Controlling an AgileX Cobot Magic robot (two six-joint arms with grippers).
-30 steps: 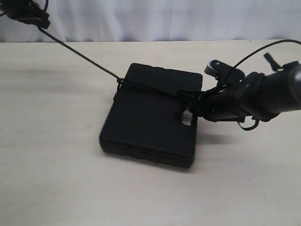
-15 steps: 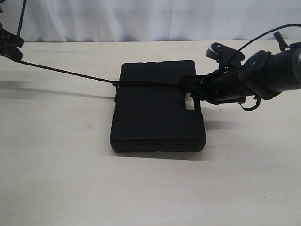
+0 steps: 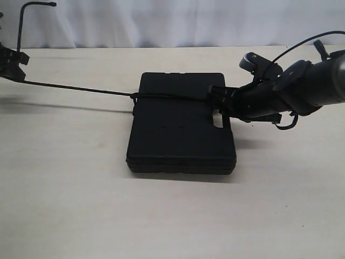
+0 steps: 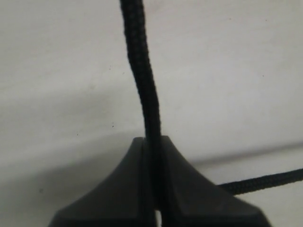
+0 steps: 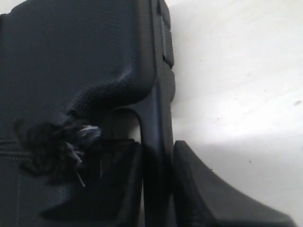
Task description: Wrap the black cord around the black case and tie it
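Both claws grip: left claw (image 4: 152, 142) pinches black cord (image 3: 81, 89), right claw (image 5: 157, 147) clamps black case (image 3: 180, 140) handle. Cord stretches taut from left claw across lid toward right claw; case between them.

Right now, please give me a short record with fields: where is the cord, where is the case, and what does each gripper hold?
black case: flat on the table
left gripper: shut on the black cord
right gripper: clamps the case's handle
cord path: taut from left gripper to case's left edge, then across its top
frayed cord end: beside the handle
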